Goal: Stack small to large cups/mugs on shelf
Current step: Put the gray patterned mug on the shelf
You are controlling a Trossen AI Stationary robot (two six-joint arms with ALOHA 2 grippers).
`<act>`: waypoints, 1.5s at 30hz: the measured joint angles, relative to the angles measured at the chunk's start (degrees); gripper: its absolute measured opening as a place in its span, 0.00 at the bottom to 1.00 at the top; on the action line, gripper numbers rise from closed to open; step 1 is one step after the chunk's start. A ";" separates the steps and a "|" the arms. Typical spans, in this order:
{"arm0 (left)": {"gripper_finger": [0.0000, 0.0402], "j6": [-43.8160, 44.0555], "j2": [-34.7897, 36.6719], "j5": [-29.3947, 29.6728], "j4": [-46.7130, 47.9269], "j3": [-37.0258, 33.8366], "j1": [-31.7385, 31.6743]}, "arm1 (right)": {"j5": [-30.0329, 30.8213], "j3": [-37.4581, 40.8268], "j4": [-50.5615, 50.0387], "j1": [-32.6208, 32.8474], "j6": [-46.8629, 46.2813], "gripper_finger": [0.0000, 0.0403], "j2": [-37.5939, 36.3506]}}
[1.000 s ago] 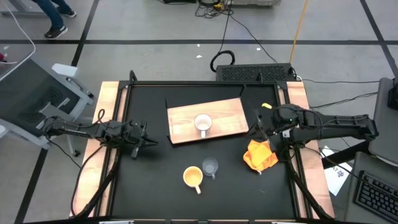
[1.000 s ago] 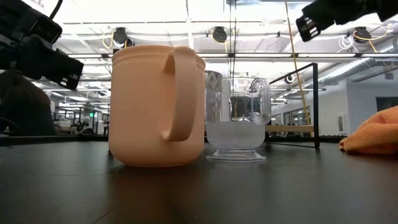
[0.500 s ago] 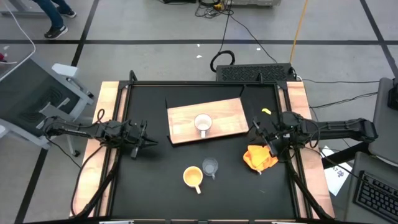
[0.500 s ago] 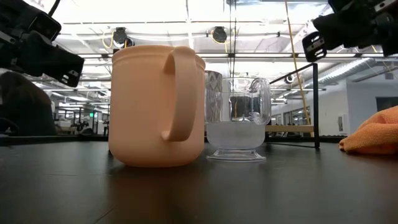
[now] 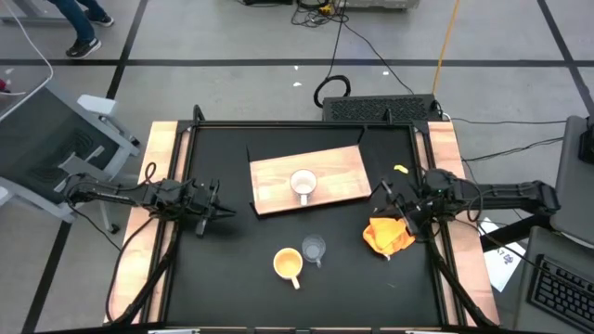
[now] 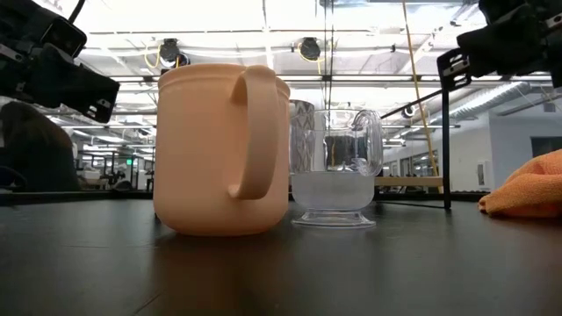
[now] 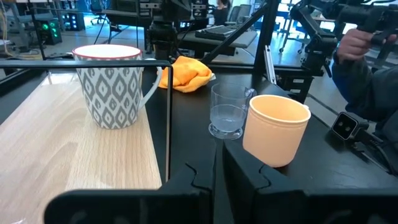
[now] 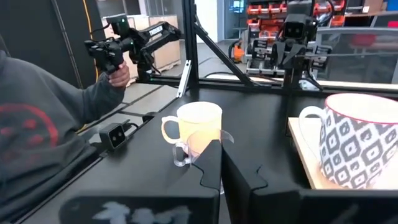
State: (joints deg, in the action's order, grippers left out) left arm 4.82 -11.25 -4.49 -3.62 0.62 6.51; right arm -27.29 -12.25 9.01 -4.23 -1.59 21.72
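The white patterned mug (image 5: 303,184) stands upright on the light wooden shelf board (image 5: 334,167), near its middle; the left wrist view shows the mug (image 7: 115,84) on the board (image 7: 62,155). On the black tabletop toward the near edge, the yellow-orange mug (image 5: 288,264) and the clear glass cup (image 5: 314,249) stand side by side, as the low view shows the mug (image 6: 219,149) and the glass (image 6: 335,167). My left gripper (image 5: 223,211) hovers shut left of the board. My right gripper (image 5: 380,195) hovers shut right of the board, above the cloth.
An orange-yellow cloth (image 5: 388,234) lies crumpled by the table's right edge, under my right arm. A black frame runs round the table. A person's sleeve (image 8: 37,124) and hand with a handheld controller (image 8: 118,59) show beyond the near side. Bare tabletop lies between the left gripper and the cups.
My right arm has stayed near the board's right end, its fingers still pointing at the board. The left arm and all three cups have kept still.
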 joint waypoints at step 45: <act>0.08 0.27 0.01 0.06 0.00 0.00 -0.01 | 3.37 9.11 7.04 9.20 7.03 0.00 -5.82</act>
State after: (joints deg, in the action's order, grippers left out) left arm 5.09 -11.24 -4.44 -3.62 0.62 6.50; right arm -23.92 -3.14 16.05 4.97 5.44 15.90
